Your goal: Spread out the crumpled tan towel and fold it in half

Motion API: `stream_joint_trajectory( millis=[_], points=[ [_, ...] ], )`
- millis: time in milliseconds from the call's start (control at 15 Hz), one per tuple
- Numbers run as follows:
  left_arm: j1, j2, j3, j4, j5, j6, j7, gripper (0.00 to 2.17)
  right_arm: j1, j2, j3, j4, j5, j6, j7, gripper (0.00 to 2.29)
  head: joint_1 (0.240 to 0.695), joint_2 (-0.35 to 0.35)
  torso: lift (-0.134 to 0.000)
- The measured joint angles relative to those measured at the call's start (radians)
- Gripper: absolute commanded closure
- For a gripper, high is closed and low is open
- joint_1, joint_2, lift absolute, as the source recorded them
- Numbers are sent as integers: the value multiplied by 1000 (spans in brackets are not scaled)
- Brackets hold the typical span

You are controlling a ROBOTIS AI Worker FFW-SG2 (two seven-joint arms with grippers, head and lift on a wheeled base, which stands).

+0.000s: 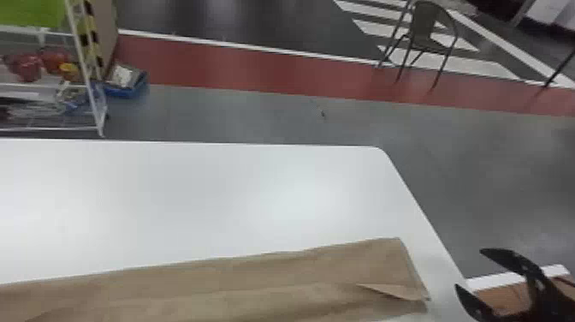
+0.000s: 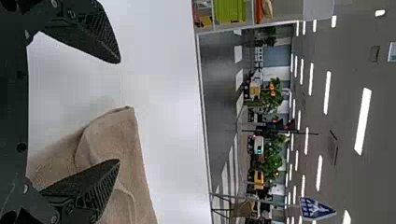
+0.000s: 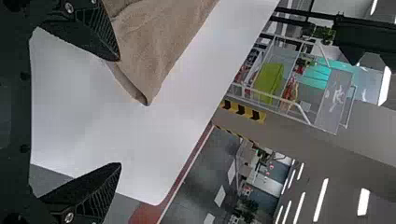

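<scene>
Towel (image 1: pixel 222 282) lies along the near side of the table (image 1: pixel 214 192), mostly flat, long edge a little wavy, small flap turned at its right end. Expect light, limp cloth: no breakage risk, but it may ruck or drag if you pull one side only. Your left gripper (image 2: pixel 119 111) is spread wide at the left end, your right gripper (image 3: pixel 119 112) wide by the right; neither holds cloth. Pinch the end corners low, catching every layer. Table edge runs close by the right end; rack (image 1: pixel 92 85) and chair (image 1: pixel 421 34) stand well clear beyond.
</scene>
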Motion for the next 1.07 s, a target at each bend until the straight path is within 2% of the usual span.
stream_joint_trajectory(
  millis=[133, 333, 533, 667, 800, 933, 1000, 1067],
  points=[
    [9, -2, 45, -40, 5, 43, -2, 26, 3, 5, -13, -32, -21, 13, 1, 49, 695, -245, -122],
    [3, -14, 92, -118, 39, 194, 6, 63, 2, 14, -19, -72, -69, 22, 3, 120, 695, -218, -122],
    [-13, -50, 69, -184, 55, 293, 66, 107, -15, 57, 0, -148, -67, 60, 4, 151, 695, -186, -122],
    [-34, -60, 27, -229, 48, 406, 101, 151, -46, 83, 27, -189, -35, 114, 11, 218, 695, -166, -122],
    [-66, -62, 3, -262, 32, 538, 104, 545, -66, 96, 59, -211, -2, 147, 16, 340, 695, -162, -122],
    [-83, -62, -14, -269, 9, 582, 106, 1193, -76, 105, 87, -228, 21, 174, 19, 336, 695, -141, -122],
    [-87, -62, -21, -269, -2, 596, 106, 1406, -84, 110, 94, -230, 28, 179, 20, 336, 695, -138, -122],
    [-88, -62, -26, -264, -14, 605, 106, 1416, -92, 112, 97, -231, 33, 180, 20, 336, 695, -136, -122]
  ],
)
